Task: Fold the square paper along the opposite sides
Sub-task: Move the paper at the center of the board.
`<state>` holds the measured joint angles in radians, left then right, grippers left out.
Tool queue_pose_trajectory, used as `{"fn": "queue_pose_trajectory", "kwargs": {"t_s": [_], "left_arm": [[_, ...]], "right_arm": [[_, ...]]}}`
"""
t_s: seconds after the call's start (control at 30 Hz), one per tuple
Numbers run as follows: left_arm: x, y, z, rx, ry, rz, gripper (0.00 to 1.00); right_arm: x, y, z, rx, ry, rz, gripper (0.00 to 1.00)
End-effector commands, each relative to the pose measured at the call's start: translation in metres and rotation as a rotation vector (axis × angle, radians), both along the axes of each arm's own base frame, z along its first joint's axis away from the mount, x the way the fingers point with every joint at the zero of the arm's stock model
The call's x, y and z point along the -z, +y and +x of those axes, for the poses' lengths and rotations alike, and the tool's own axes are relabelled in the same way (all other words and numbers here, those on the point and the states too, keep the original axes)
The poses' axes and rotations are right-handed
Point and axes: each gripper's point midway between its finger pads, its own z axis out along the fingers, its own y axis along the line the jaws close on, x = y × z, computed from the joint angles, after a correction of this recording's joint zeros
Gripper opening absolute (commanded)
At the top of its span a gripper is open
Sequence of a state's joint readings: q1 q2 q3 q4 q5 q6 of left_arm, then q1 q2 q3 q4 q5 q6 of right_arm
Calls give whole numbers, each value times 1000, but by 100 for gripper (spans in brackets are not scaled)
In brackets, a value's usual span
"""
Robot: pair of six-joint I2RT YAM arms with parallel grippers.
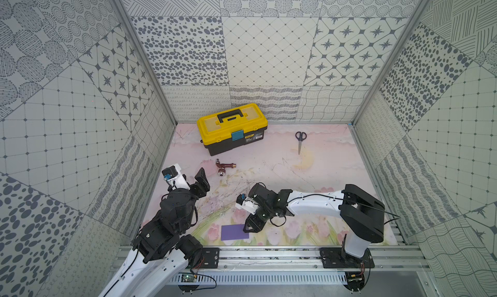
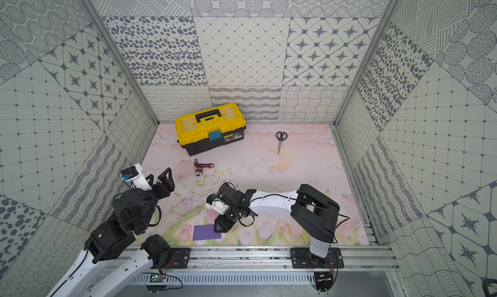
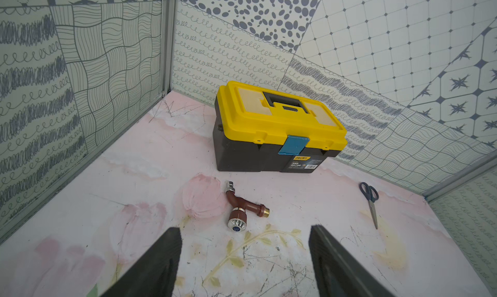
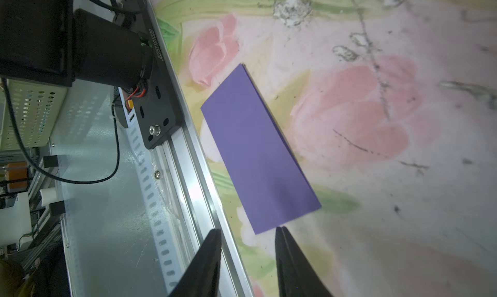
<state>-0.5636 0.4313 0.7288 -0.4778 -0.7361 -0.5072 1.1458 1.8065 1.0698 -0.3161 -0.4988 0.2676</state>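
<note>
The square paper [image 1: 234, 232] [image 2: 206, 233] lies flat near the table's front edge as a purple half-width rectangle, its long side along the rail. In the right wrist view the paper [image 4: 258, 153] shows a doubled edge along one long side. My right gripper [image 1: 248, 225] [image 2: 219, 225] [image 4: 247, 229] hangs just off the paper's right short end. Its jaws are narrowly open with nothing between them, and one fingertip is at the paper's corner. My left gripper [image 1: 199, 176] [image 2: 158, 176] [image 3: 244, 227] is raised at the left, wide open and empty, facing the back of the table.
A yellow and black toolbox [image 1: 232, 126] [image 3: 277, 126] stands at the back. Scissors [image 1: 300, 141] [image 3: 370, 201] lie to its right. A brown tap fitting [image 1: 224, 167] [image 3: 242, 207] lies in front of it. The aluminium rail [image 1: 269, 252] [image 4: 193, 174] borders the front edge.
</note>
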Motion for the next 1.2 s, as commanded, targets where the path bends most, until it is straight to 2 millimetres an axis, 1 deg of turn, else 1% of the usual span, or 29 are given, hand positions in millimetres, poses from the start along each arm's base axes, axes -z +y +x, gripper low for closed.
{"fn": "queue_pose_trajectory", "kwargs": {"t_s": [0.0,0.13,0.27,0.37,0.43,0.53,0.57,0.63,0.7,0.77,0.9,1.07,1.13,1.17], "left_arm": [[-9,16,0,-107,-6,26,80],[-18,18,-3,-112,-32,28,80],[-20,23,-6,-125,-41,39,80],[-19,24,-7,-131,-43,41,80],[-19,25,-7,-132,-42,43,80],[-19,24,-7,-132,-38,46,80],[-17,24,-7,-132,-35,47,80],[-17,25,-7,-133,-33,48,80],[-17,25,-8,-135,-32,49,80],[-16,25,-7,-138,-31,51,80],[-15,23,-4,-136,-23,63,80],[-10,18,2,-123,-12,75,80],[-3,15,4,-114,5,87,80],[-6,13,7,-109,-12,75,80]], "right_arm": [[-6,28,-10,-94,16,62,39],[-3,48,-15,-126,47,77,38],[0,57,-16,-136,78,82,38],[10,57,-18,-134,116,57,38],[22,54,-19,-118,144,16,38],[41,47,-11,-55,183,-50,43],[48,43,-4,-18,193,-74,45],[59,34,14,57,197,-113,45],[67,20,36,145,202,-142,45],[70,5,60,231,185,-159,45],[64,-25,100,361,165,-155,46],[56,-64,142,489,136,-149,47],[53,-80,159,540,125,-144,47],[52,-87,166,560,120,-143,47]]}}
